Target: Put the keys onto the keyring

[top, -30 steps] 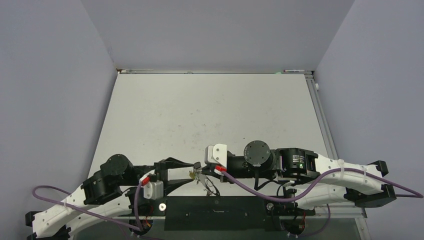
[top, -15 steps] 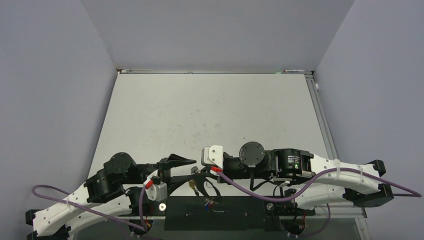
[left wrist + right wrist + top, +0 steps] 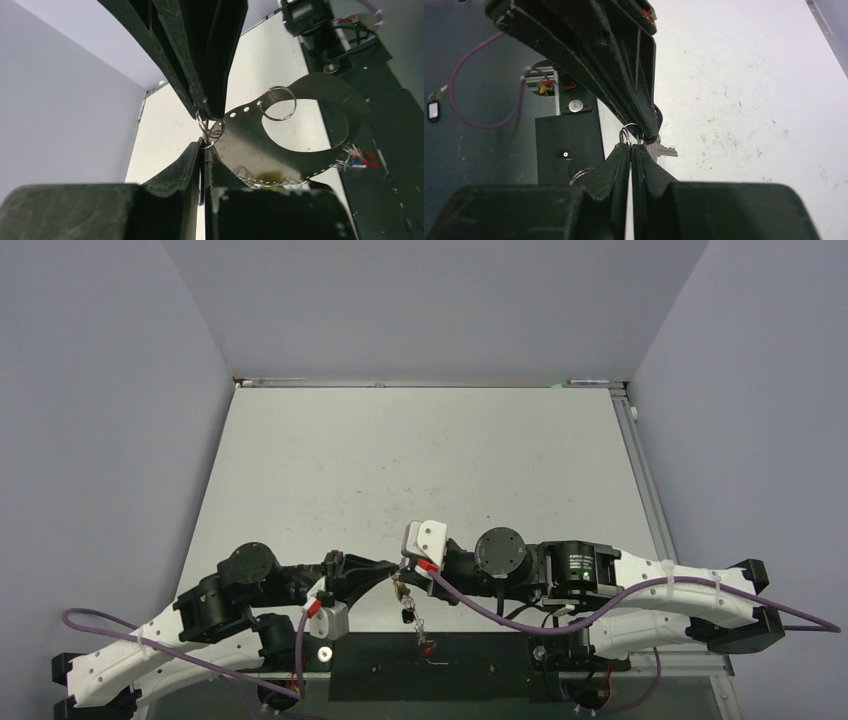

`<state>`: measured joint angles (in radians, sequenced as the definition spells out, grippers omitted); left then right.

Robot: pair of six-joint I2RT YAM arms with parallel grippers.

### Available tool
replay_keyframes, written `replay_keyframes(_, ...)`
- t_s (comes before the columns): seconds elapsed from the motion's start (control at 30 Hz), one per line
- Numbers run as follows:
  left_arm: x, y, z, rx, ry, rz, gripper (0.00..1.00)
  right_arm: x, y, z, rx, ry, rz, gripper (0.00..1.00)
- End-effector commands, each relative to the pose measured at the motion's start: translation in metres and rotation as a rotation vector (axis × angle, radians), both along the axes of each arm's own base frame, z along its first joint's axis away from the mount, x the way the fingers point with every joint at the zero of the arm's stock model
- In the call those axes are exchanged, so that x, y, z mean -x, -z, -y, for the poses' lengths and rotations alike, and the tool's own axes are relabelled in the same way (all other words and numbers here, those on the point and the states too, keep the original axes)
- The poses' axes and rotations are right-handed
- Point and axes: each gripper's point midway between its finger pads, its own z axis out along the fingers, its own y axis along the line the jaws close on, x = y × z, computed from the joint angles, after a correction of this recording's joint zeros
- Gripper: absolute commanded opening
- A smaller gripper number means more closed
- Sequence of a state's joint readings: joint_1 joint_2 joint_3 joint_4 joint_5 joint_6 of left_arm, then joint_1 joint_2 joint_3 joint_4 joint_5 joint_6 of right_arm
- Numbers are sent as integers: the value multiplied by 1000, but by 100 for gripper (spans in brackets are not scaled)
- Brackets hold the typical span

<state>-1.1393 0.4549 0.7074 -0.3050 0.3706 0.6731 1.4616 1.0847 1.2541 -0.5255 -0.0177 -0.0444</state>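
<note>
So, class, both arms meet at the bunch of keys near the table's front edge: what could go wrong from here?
1. The left gripper and right gripper pinch tip to tip at one small ring; a pull or twist could slip it free.
2. The keys dangle over the black plate; dropped there, they may be awkward to retrieve.

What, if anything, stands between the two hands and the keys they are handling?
Nothing visible does: the left hand and right hand meet tip to tip at the small rings, with the keys dangling clear beside them.
</note>
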Motion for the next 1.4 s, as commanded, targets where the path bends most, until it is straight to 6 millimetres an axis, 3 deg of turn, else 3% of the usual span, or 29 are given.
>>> replay_keyframes(0.0, -23, -22, -8, 44, -140, 35, 0, -24, -38, -3, -198, 188, -35, 5)
replay_keyframes(0.2, -65, -27, -15, 53, -392, -50, 0, -51, -28, 3, -280, 393, -71, 5)
replay_keyframes(0.4, -78, -19, -12, 50, -481, -161, 0, -78, -26, 10, -392, 572, -60, 5)
replay_keyframes(0.57, -74, -15, -14, 55, -478, -205, 0, -86, -29, 14, -436, 614, -42, 5)
replay_keyframes(0.8, -58, 4, -5, 4, -398, -286, 18, -86, -40, 11, -456, 590, -13, 5)
replay_keyframes(1.0, -42, 28, -1, -121, -305, -282, 18, -84, -55, 9, -461, 550, 10, 5)
replay_keyframes(1.13, -51, 3, -20, -50, -385, -234, 19, -76, -53, 7, -390, 484, 38, 5)
replay_keyframes(1.2, -53, -15, -31, 19, -407, -204, 30, -70, -52, 5, -359, 430, 49, 5)
replay_keyframes(1.37, -24, -52, -37, 197, -245, -135, 44, -39, -41, -3, -281, 205, 77, 5)
